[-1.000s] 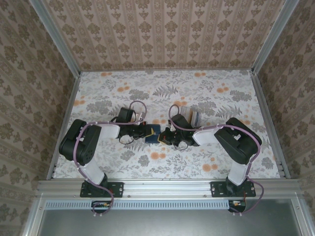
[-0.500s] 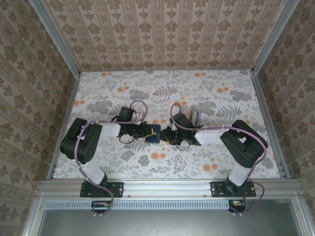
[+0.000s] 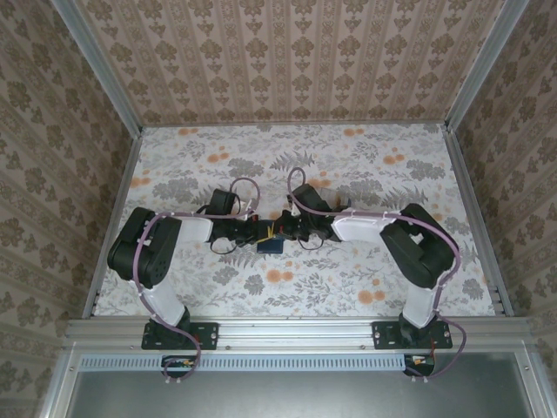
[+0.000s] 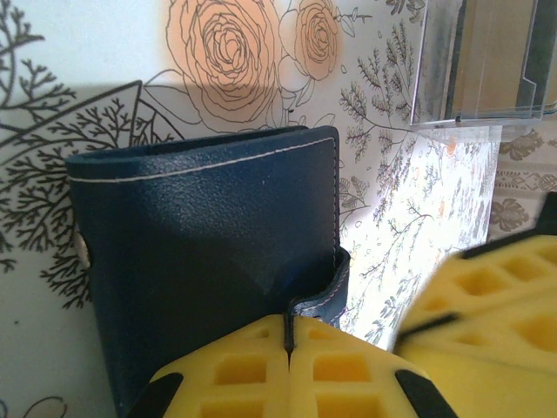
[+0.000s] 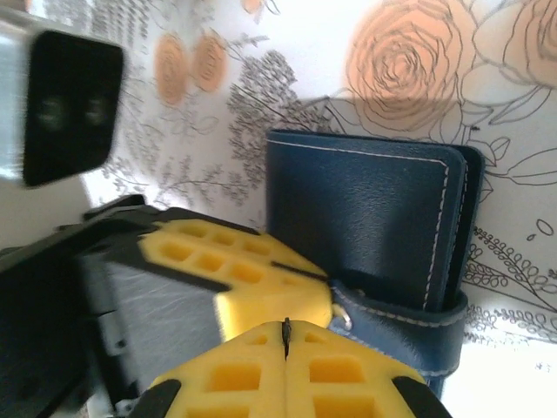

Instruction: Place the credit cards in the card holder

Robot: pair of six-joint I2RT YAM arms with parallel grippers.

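Observation:
The navy-blue card holder (image 3: 271,246) lies on the floral table between the two arms. In the left wrist view its closed cover (image 4: 209,252) takes up the middle, and my left gripper (image 4: 287,320) is shut on its strap flap. My right gripper (image 5: 285,329) is shut, its tips just short of the holder (image 5: 365,218) and beside the left fingers (image 5: 235,261). A thin dark sliver shows at the right gripper's seam; I cannot tell what it is. An orange-tan card (image 4: 489,52) stands in the clear rack (image 4: 435,70) behind the holder. The other cards are hidden.
The right arm (image 3: 365,225) reaches across the table's middle from the right. The left arm (image 3: 187,231) lies along the left. Patterned walls close in the table (image 3: 392,165) on three sides, with open tabletop at the back.
The right gripper has swung left and away from the near edge, from the holder's right side to close against the left gripper. The left gripper and the holder have barely moved.

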